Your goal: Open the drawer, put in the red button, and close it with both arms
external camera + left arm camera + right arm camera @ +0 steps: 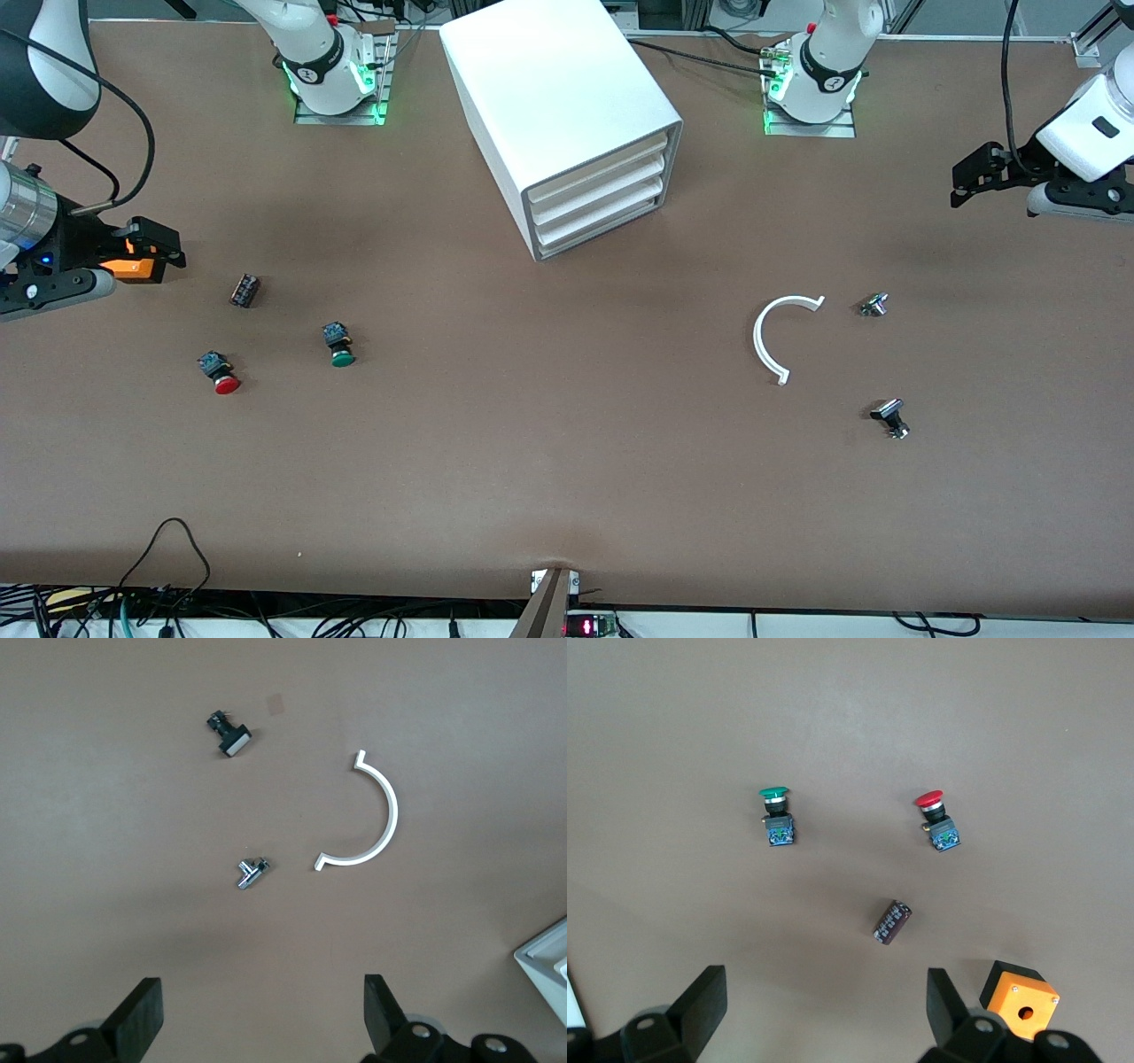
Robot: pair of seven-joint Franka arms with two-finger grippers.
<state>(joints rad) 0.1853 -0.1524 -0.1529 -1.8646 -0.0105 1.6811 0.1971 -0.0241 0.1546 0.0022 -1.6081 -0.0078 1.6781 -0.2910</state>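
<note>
The white cabinet [558, 97] stands mid-table between the two bases, and its stacked tray drawers [599, 200] are all shut. The red button [221, 376] lies on its side toward the right arm's end of the table; it also shows in the right wrist view [937, 819]. My right gripper [158, 244] hangs open and empty over that end of the table, apart from the button; its open jaws show in its wrist view [827, 1014]. My left gripper [976, 175] hangs open and empty over the left arm's end, and shows in its wrist view [263, 1019].
A green button [339, 347], a dark striped cylinder [245, 291] and an orange box [131, 266] lie near the red button. A white curved strip [769, 337] and two small metal parts [874, 305] [891, 418] lie toward the left arm's end.
</note>
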